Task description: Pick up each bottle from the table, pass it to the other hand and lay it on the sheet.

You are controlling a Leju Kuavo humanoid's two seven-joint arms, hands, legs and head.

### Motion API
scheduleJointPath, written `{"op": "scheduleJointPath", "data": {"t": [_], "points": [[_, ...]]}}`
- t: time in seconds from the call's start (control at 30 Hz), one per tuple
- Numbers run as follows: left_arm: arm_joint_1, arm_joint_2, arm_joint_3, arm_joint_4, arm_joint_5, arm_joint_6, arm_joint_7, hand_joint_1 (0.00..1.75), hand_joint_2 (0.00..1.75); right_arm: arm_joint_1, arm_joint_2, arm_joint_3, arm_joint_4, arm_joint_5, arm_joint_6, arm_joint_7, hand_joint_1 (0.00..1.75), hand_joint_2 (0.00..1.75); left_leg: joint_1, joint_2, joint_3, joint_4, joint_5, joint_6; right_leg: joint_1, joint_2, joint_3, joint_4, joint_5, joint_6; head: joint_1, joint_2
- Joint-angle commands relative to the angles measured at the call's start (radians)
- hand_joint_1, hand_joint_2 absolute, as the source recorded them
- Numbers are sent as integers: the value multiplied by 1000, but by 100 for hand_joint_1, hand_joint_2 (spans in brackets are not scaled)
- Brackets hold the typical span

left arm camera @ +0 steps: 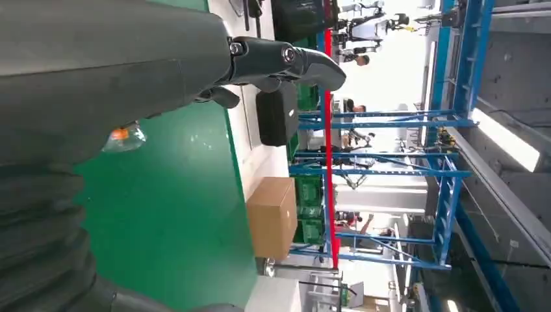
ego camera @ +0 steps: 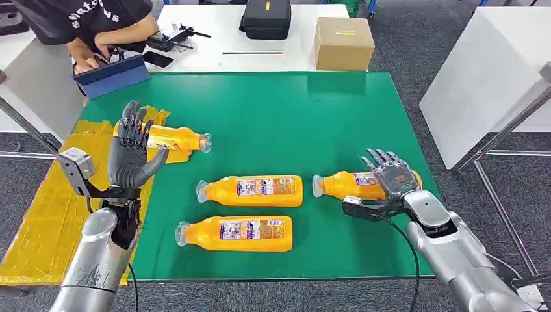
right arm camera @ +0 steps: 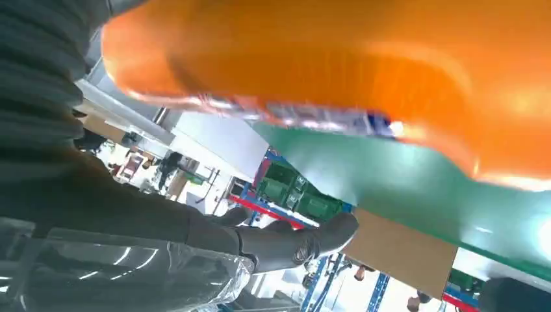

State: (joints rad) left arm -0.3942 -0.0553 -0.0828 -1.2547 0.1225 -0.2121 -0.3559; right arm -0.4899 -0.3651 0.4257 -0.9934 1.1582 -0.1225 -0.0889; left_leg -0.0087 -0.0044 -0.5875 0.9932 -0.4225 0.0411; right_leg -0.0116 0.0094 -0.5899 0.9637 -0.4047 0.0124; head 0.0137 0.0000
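Here your right hand (ego camera: 390,174) lies over the bottle (ego camera: 354,184) on the counter (ego camera: 312,117), grip unclear; your left hand (ego camera: 130,151) hovers spread and empty; lift too early and the bottle could roll free.

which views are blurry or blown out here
Head view: sharp, evenly lit. Right wrist view: the bottle is too close, a soft orange smear, its label unreadable. Left wrist view: the left hand is a dark close mass, and the far background is overexposed white.
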Motion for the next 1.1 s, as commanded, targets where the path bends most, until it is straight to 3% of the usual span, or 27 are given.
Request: {"op": "scheduleJointPath", "data": {"t": [0.03, 0.37, 0.6, 1.1], "points": [[31, 15, 29, 25, 8, -2, -3, 0, 175, -19, 25, -34, 116, -20, 64, -1, 0, 175, 0, 1, 4, -1, -1, -2, 0, 0, 4, -1, -1, -1, 0, 0], [35, 11, 38, 22, 14, 2, 2, 0, 175, -61, 33, -61, 200, -37, 89, 28, 0, 175, 0, 1, 3, 0, -2, -3, 0, 0, 3, 0, -1, -1, 0, 0], [54, 23, 41, 21, 23, 9, 1, 0, 175, -145, 37, -79, 362, -67, 58, 7, 0, 175, -1, 2, 2, 0, -1, -2, 0, 1, 2, 0, 0, -1, 0, 0], [73, 29, 43, 17, 31, 11, -2, 0, 175, -163, 71, -66, 409, -62, 39, -6, 0, 175, 0, 3, 4, 0, -1, -3, 1, 2, 4, -1, -1, -1, 0, 0]]}}
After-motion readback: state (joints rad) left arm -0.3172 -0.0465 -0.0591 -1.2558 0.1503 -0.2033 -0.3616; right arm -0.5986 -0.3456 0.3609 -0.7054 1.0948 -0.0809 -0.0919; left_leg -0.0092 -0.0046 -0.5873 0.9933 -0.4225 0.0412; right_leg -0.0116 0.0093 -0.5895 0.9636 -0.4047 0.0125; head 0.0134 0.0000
